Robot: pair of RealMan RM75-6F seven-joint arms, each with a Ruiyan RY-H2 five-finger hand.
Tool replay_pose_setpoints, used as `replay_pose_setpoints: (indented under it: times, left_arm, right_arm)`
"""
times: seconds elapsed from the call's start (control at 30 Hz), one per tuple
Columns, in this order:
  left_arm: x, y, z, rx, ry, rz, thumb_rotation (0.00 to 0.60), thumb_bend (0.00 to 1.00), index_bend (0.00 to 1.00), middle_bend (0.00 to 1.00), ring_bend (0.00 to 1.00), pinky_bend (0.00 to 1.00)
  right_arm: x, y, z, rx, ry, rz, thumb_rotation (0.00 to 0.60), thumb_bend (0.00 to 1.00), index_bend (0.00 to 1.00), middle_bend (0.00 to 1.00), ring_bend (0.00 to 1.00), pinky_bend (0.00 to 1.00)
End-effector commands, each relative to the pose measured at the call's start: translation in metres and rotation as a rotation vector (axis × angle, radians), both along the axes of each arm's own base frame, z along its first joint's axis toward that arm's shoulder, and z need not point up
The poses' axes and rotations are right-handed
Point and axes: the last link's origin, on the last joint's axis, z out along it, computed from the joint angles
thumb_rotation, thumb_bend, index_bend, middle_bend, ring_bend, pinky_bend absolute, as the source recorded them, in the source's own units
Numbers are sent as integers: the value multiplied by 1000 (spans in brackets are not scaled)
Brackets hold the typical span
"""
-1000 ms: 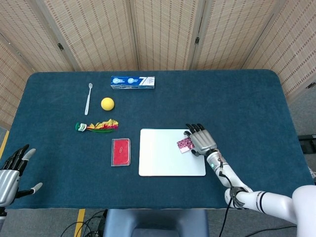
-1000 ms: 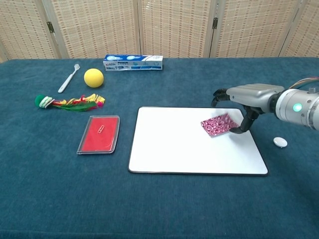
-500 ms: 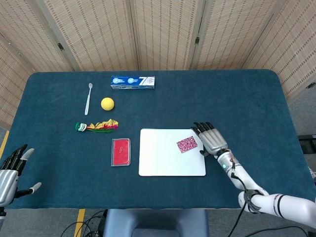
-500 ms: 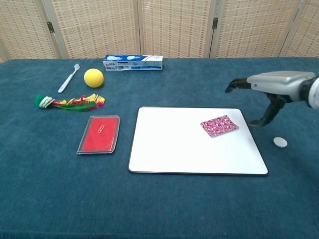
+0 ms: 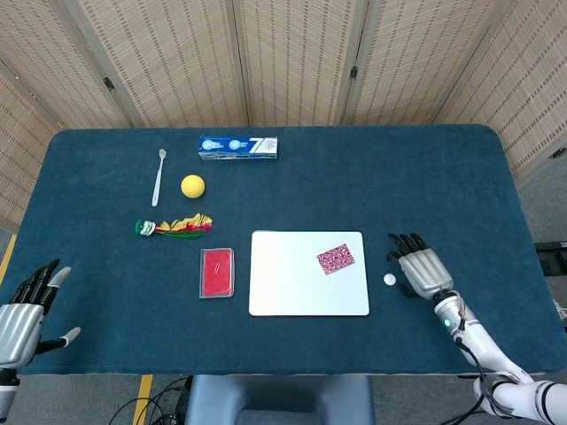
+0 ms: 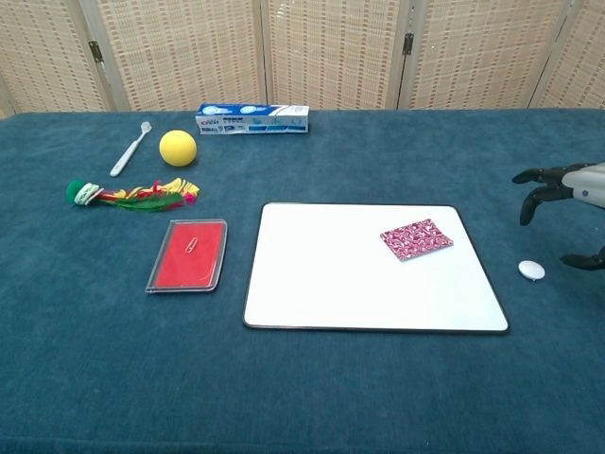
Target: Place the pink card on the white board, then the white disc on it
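A toothpaste box lies flat near the far edge of the blue table, long side facing the wicker screens behind. Nearer and to the left, a white toothbrush lies beside a yellow ball. In front of those is a feathered shuttlecock on its side, and closer still a red case lies flat.

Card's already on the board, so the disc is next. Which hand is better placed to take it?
The right hand: it is open right beside the white disc, which lies just off the white board's right edge. The left hand is at the far left table edge.
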Motion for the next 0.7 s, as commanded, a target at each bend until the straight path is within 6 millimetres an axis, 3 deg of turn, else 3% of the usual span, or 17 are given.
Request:
replay_pose_setpoints:
  times: [0.03, 0.3, 0.7]
  left_arm:
    - [0, 0, 0, 4, -2, 0, 600, 166, 92, 0, 0, 190]
    - [-1, -1, 1, 8, -5, 0, 600, 166, 80, 0, 0, 190]
    - [-1, -1, 2, 7, -11, 1, 600, 166, 80, 0, 0, 190]
  right_arm:
    - [-7, 2, -5, -9, -9, -5, 600, 254, 324, 0, 0, 0]
    - [-15, 2, -22, -3, 3, 11, 600, 254, 324, 0, 0, 0]
    - [-15, 10, -32, -5, 13, 38, 600, 255, 325, 0, 0, 0]
